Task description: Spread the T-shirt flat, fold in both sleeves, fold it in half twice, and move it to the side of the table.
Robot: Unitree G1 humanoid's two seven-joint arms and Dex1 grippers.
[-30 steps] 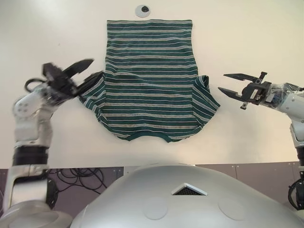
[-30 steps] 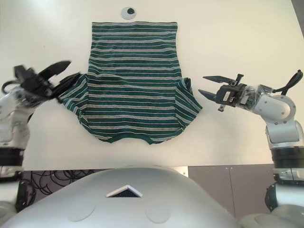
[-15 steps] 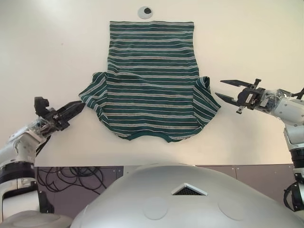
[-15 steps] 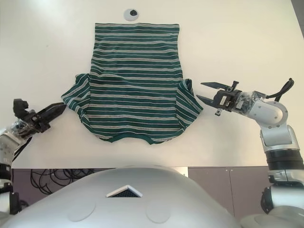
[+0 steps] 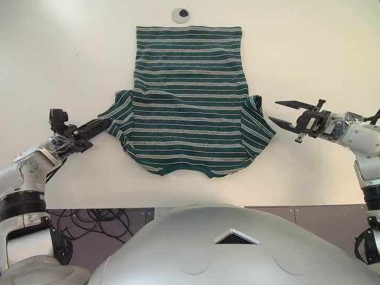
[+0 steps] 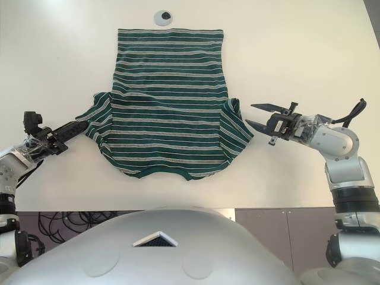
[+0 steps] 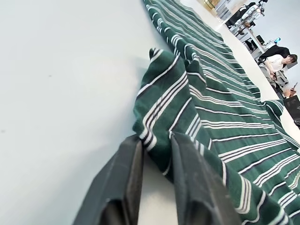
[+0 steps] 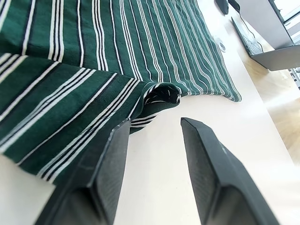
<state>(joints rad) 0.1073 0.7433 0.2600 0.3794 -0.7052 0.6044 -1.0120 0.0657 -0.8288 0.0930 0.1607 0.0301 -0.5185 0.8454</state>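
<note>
While the T-shirt (image 5: pixel 189 95) lies on the worktop (image 5: pixel 71 53), my left end effector (image 5: pixel 104 123), barely parted, straddles its sleeve hem (image 7: pixel 154 117); the right end effector (image 5: pixel 274 110) gapes empty beside it. A shallow pinch could slip mid-fold.

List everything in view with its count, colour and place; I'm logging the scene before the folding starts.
T-shirt: one, dark green with white stripes, lying on the middle of the table, collar toward the robot.
Round disc: one, pale with a dark centre, just beyond the T-shirt's far hem.
Table: one, white, under everything.
Cables: a tangle, black, below the table's near edge on the left.
Left gripper: one, black, fingers slightly apart at the T-shirt's left edge.
Right gripper: one, black, fingers open, beside the T-shirt's right edge, not touching.
</note>
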